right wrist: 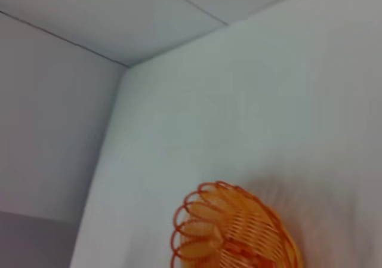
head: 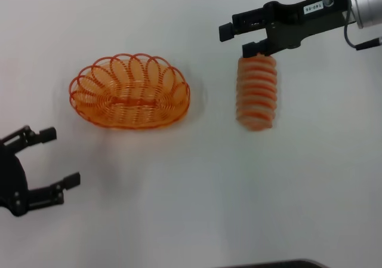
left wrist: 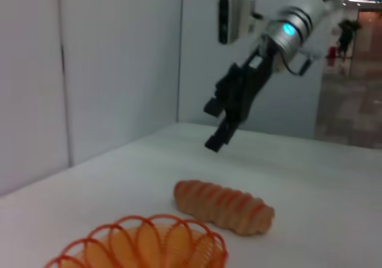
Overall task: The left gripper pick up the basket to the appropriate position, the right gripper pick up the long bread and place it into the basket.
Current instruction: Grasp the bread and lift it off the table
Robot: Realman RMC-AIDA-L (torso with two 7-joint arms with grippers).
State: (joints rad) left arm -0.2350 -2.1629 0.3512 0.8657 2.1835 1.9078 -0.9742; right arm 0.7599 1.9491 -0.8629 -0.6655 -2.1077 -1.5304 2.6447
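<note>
On a white table (head: pixel 197 208), the right gripper (head: pixel 242 38) hangs open above the far end of the long bread (head: pixel 256 92), not gripping it; it should descend next, while the basket (head: pixel 130 91) sits empty alongside and the left gripper (head: pixel 51 163) waits open nearby.

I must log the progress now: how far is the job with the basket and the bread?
Done: the basket stands alone on the table, and the left gripper is off it, open. Under way: the right gripper hangs above the bread's far end; the left wrist view shows air between them, the bread flat on the table. Left: grasp the bread, carry it over, place it in the empty basket.
</note>
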